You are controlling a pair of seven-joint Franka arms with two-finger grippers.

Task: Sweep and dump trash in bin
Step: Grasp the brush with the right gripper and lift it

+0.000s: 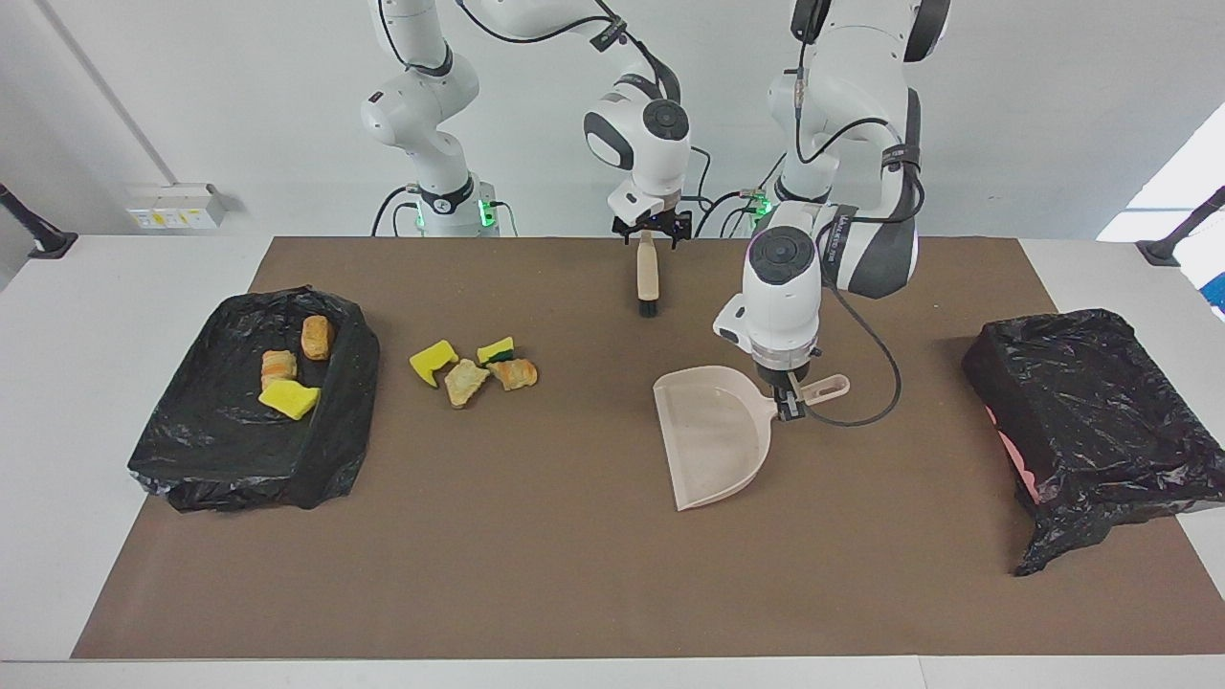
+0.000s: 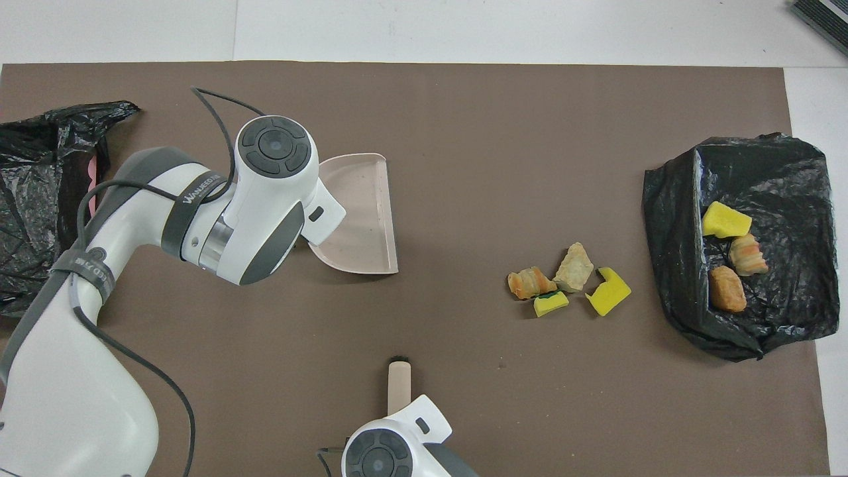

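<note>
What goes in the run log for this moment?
left pincer: shut on dustpan handle | right pincer: open over brush handle | scraps: four on mat, three in bin

White table (image 1: 1101,258), brown mat (image 1: 574,574) covering most. On mat: brush (image 1: 647,282) under right gripper (image 1: 652,233); dustpan (image 1: 713,435) beside left gripper (image 1: 787,407); four trash scraps (image 1: 474,366) well apart from both grippers; black-lined bin (image 1: 335,402) with three scraps inside; second black-bagged bin (image 1: 1091,421) at left arm's end.
</note>
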